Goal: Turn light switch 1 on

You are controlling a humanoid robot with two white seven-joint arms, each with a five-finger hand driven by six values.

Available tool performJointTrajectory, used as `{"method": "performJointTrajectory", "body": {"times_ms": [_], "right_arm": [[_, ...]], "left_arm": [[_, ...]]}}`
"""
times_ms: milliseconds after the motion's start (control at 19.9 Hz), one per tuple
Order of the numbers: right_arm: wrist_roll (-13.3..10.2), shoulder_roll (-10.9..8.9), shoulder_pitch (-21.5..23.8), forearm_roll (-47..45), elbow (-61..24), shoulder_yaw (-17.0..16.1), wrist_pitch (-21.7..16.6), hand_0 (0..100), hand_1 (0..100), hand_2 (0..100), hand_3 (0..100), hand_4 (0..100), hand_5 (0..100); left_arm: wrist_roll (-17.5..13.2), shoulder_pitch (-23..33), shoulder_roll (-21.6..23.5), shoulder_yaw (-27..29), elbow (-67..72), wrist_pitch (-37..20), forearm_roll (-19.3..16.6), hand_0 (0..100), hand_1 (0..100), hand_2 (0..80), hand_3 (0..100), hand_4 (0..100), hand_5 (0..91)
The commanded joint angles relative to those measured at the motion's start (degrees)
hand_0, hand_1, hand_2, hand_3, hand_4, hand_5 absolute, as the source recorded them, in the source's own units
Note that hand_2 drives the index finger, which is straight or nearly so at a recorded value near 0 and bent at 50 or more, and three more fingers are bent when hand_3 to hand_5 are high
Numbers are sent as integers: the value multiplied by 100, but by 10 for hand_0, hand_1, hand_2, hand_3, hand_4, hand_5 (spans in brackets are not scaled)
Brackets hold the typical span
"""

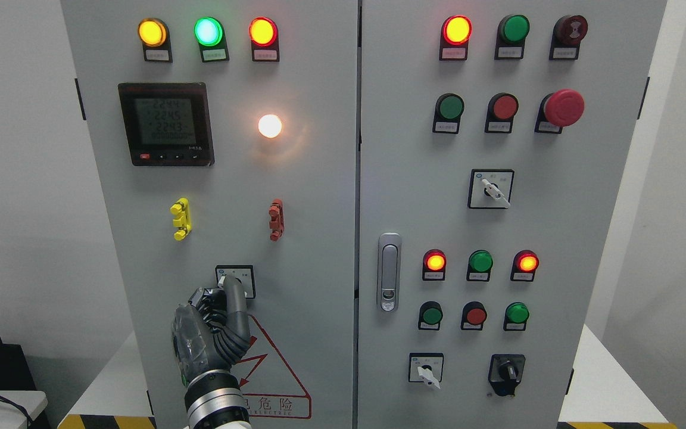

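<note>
Switch: rotary light switch 1 (235,280) sits low on the left cabinet door (313,250).
Hand: left hand (215,325) fingers curled around its knob.
Lamp: white lamp (270,126) glows above.

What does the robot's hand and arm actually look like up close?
Only the left hand shows. Its fingers are dark grey and ribbed, with jointed segments like a flexible hose. The back of the hand has a clear, glossy cover with dark parts visible beneath. Below it sits a shiny silver metal wrist ring, banded in black. The right hand is out of view.
</note>
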Motion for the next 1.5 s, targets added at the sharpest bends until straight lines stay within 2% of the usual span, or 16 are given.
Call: {"method": "performJointTrajectory", "body": {"times_ms": [0, 251, 451, 551, 1454], "right_arm": [[-5, 1, 0, -97, 0, 0, 4, 120, 389, 0, 0, 0, 0], [-5, 1, 0, -97, 0, 0, 4, 120, 389, 0, 0, 0, 0], [-5, 1, 0, -97, 0, 0, -4, 120, 389, 0, 0, 0, 0], [-5, 1, 0, -97, 0, 0, -4, 120, 389, 0, 0, 0, 0], [-5, 1, 0, -97, 0, 0, 4, 120, 389, 0, 0, 0, 0]], "left_arm": [[-5, 0, 3, -1, 5, -3, 6, 528, 204, 619, 815, 880, 807], [-5, 9, 3, 8, 5, -20, -3, 462, 203, 617, 818, 880, 804], [-5, 35, 3, -1, -3, -29, -3, 327, 242, 615, 818, 878, 802], [-5, 53, 3, 8, -3, -38, -3, 301, 251, 614, 817, 878, 801], [-23, 184, 73, 34, -82, -108, -12, 231, 273, 621, 816, 877, 805]]}}
